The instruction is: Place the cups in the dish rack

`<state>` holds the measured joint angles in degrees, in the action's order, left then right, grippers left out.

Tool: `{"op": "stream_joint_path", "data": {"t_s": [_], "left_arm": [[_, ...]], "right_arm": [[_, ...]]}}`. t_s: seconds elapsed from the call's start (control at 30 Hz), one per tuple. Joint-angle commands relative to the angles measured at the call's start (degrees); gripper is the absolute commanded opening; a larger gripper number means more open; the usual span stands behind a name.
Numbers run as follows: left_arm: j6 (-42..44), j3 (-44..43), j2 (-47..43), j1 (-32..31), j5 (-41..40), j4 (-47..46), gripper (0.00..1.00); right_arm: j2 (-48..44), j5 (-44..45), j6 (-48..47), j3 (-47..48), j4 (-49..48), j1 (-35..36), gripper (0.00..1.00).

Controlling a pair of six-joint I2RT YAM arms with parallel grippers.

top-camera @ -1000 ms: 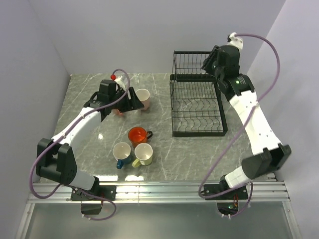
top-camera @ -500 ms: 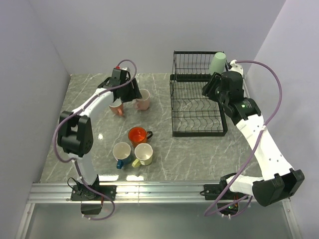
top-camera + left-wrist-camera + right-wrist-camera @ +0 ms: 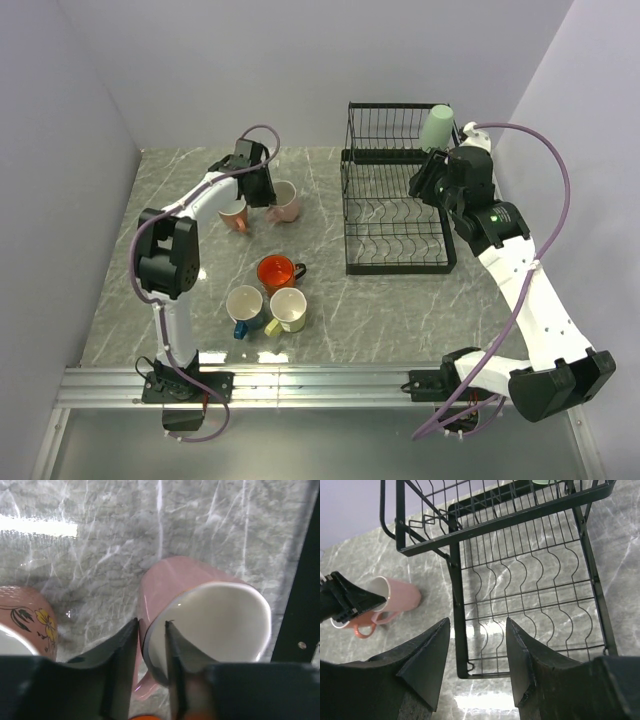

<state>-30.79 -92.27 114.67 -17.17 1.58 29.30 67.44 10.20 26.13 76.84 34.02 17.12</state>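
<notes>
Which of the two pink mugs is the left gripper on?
The plain pink mug, the one nearer the dish rack: the left gripper pinches its rim. The flowered pink mug stands free beside it.

Left arm [image 3: 195,203]: is standing tall from its base and leaning far forward, wrist tilting down.
Left gripper [image 3: 151,626]: fingers [image 3: 120,652] are sitting close together, pinching the wall of a pink mug [image 3: 185,580], one inside the rim and one outside.
Right arm [image 3: 520,270]: is arching high, wrist pointing down and leftward.
Right gripper [image 3: 477,625]: fingers [image 3: 422,662] are about half open.
</notes>
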Motion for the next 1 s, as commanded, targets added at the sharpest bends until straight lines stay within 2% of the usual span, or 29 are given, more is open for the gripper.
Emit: {"op": "stream_joint_path", "data": {"t_s": [0.0,0.1,0.13,0.33,0.43,0.47,0.6,0.7,0.77,0.8,0.87,0.9,0.93,0.97], "left_arm": [[0.03,-1.07,0.55,0.12,0.08,-0.12,0.29],[-0.06,-1.95,1.6,0.12,0.79,0.14,0.11],[-0.15,-2.12,1.87,0.12,1.31,0.32,0.0],[-1.64,-3.09,-0.49,0.47,5.7,-1.26,0.0],[-6.55,-1.61,-3.21,2.4,13.86,-5.47,0.0],[-8.22,0.66,-3.92,3.1,21.11,-10.96,0.0],[-20.41,6.22,-6.21,4.86,35.46,-24.87,0.0],[-27.19,6.31,-5.34,5.3,42.15,-28.23,0.0],[-31.42,8.5,-5.68,6.0,45.77,-33.22,0.0],[-37.44,9.99,-6.12,6.35,48.75,-40.3,0.0],[-44.32,14.73,-7.44,7.32,51.66,-49.47,0.0],[-51.06,16.23,-7.88,7.5,52.72,-53.86,0.0],[-54.26,18.77,-8.23,7.67,54.73,-62.78,0.0],[-57.51,19.92,-8.41,7.85,55.45,-67.05,0.0]], "right_arm": [[-0.91,0.53,-1.96,1.65,0.17,0.28,0.56],[-1.43,0.62,-2.31,1.56,0.43,0.28,0.56],[-1.61,0.61,-2.49,1.47,0.61,0.28,0.56],[-3.19,-1.31,-2.66,0.77,-0.26,0.02,0.56],[-3.37,-8.75,-2.58,0.16,-3.24,-0.51,0.57],[-3.37,-11.57,-2.4,-0.02,-4.04,-0.69,0.58],[-0.47,-21.87,0.14,1.56,-7.03,-0.95,0.68],[2.51,-29.25,1.99,2.7,-9.05,-0.87,0.77],[4.27,-34.16,3.22,2.96,-11.25,-1.04,0.79],[4.8,-35.67,4.18,2.97,-12.13,-0.95,0.79],[6.3,-38.48,5.24,2.53,-15.11,-0.95,0.8],[6.82,-40.67,6.2,2.35,-16.08,-0.78,0.8],[7.7,-41.65,6.65,2.09,-18.0,-0.69,0.79],[8.05,-42.27,6.91,1.65,-18.81,-0.52,0.79]]}}
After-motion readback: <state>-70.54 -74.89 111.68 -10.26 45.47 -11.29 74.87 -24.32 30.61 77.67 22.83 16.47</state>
